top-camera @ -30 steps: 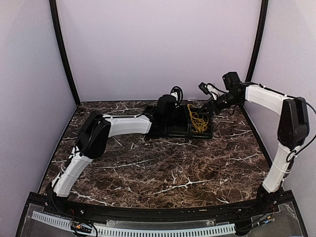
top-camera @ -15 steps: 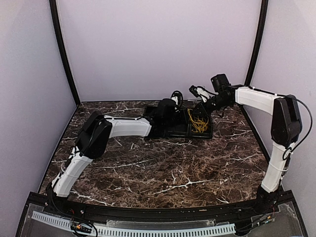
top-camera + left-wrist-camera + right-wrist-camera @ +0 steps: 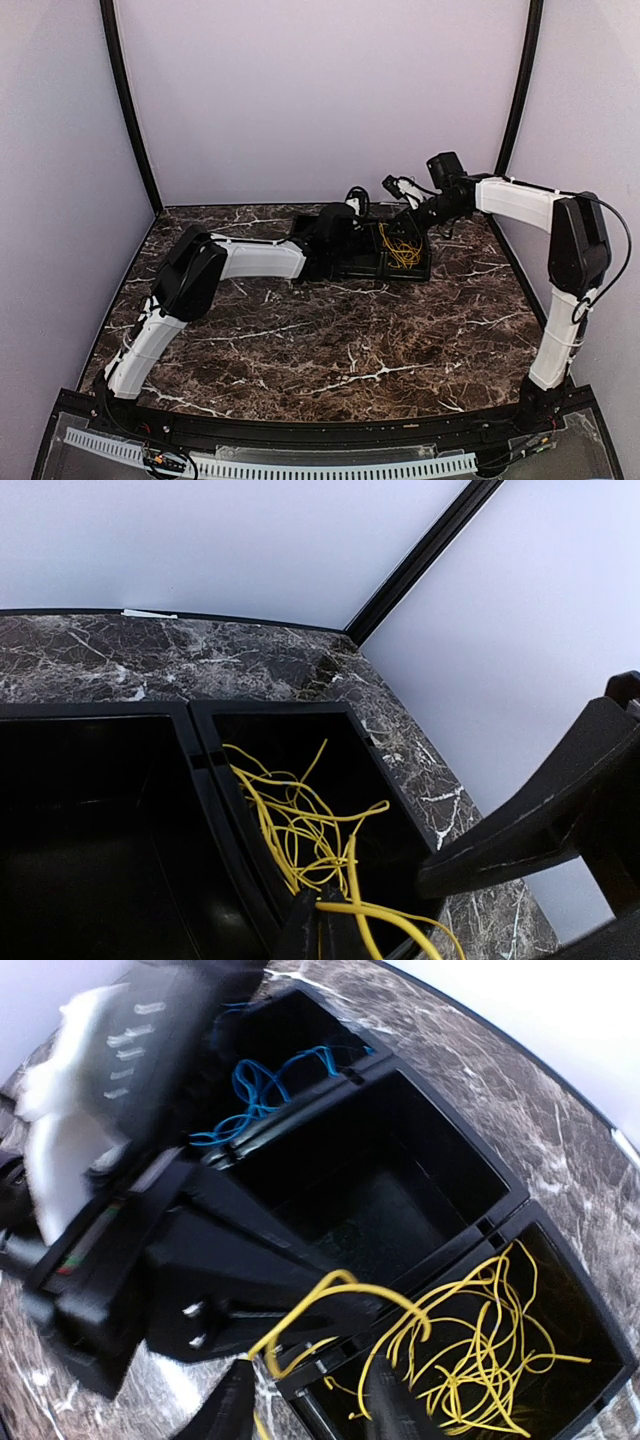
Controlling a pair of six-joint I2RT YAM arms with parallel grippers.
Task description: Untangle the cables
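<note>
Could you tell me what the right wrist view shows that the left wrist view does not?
Only the right wrist view shows the blue cables, which lie in the tray's far end compartment. Only the left wrist view shows the black corner post where the walls meet. Both views show the yellow cables in the other end compartment of the black tray, the left gripper shut on a yellow strand, and the marble table.

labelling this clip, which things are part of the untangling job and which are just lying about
Job: yellow cables; blue cables; left gripper, shut on yellow cables; right gripper, open.
Just there: black tray; marble table.
</note>
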